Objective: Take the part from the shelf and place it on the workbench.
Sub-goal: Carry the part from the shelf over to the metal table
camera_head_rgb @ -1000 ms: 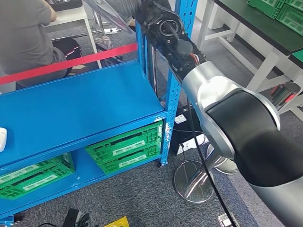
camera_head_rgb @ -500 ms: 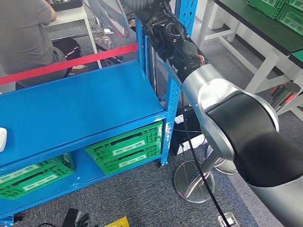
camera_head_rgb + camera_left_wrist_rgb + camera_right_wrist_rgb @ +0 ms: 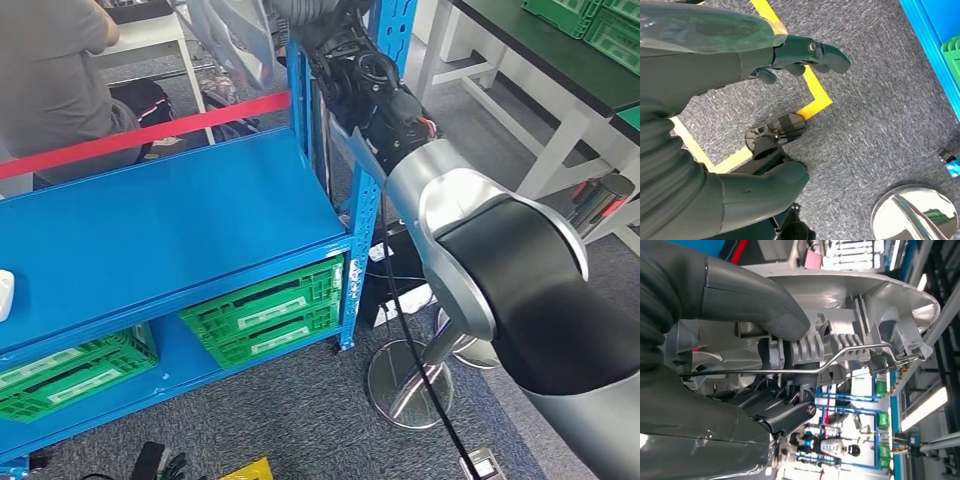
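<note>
The right hand [image 3: 753, 370] grips the grey ribbed plastic part with a thin metal rod [image 3: 851, 335], high above the blue metal shelf [image 3: 173, 220], past its back right corner; the left hand [image 3: 753, 120] hangs loose over grey carpet [image 3: 881, 115], fingers apart, holding nothing.

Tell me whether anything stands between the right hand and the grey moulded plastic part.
Nothing does: the right hand already grips the grey moulded plastic part, thumb pressed on its ribbed side and darker fingers beneath. In the head view the part is held high beside the blue shelf upright.
</note>
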Controlling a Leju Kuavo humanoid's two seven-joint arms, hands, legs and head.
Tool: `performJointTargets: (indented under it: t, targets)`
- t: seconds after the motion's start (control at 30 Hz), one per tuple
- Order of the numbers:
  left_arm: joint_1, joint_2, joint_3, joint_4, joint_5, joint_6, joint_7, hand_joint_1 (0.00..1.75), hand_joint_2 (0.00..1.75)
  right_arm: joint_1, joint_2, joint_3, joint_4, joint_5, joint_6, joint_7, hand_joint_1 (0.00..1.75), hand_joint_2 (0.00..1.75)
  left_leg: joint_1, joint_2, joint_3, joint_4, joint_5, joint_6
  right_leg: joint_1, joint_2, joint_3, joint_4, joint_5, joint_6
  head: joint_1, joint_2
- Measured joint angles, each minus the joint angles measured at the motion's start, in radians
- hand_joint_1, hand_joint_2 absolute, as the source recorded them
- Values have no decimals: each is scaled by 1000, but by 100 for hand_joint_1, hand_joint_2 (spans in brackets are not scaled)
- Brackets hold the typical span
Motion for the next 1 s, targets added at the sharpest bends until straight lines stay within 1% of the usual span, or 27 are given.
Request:
performJointTargets:
  t: [0.33, 0.5, 0.77, 1.0]
  targets:
    - [2, 3, 0, 0, 0, 0, -1, 0, 175, 4, 0, -1, 15, -71, 43, 18, 175, 175, 0, 0, 0, 0, 0, 0, 0, 0, 0, 0, 0, 0, 0, 0]
    - [2, 4, 0, 0, -1, 4, -2, 0, 175, 5, 0, 0, 21, -74, 46, 18, 175, 175, 0, 0, 0, 0, 0, 0, 0, 0, 0, 0, 0, 0, 0, 0]
    - [2, 5, 0, 0, 1, 35, -13, 0, 175, 6, 0, 8, 23, -86, 44, 18, 175, 175, 0, 0, 0, 0, 0, 0, 0, 0, 0, 0, 0, 0, 0, 0]
    - [2, 6, 0, 0, 1, 39, -14, 0, 175, 8, 0, 10, 23, -86, 41, 17, 175, 175, 0, 0, 0, 0, 0, 0, 0, 0, 0, 0, 0, 0, 0, 0]
